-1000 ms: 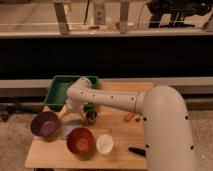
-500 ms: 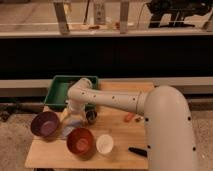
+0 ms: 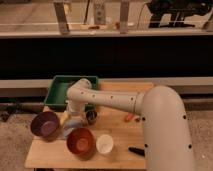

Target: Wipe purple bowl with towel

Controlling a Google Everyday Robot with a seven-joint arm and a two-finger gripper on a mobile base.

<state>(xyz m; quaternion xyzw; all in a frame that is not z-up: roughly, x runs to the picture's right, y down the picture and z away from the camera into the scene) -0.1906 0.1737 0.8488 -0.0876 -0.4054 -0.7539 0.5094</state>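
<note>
The purple bowl (image 3: 45, 124) stands at the left edge of the wooden table (image 3: 120, 135). A pale towel (image 3: 70, 128) lies just right of it, between the purple bowl and a red-brown bowl (image 3: 81, 141). My white arm reaches in from the right, bends at the wrist in front of the green tray, and points down. My gripper (image 3: 74, 118) hangs right above the towel, a little to the right of the purple bowl. The wrist hides whether it touches the towel.
A green tray (image 3: 59, 91) stands at the table's back left. A dark cup (image 3: 91, 116) stands just right of the gripper. A white cup (image 3: 104, 143), a small orange item (image 3: 129, 118) and a black object (image 3: 136, 150) lie further right.
The wrist and gripper have shifted a little to the left, toward the towel and purple bowl. The bowls have not moved.
</note>
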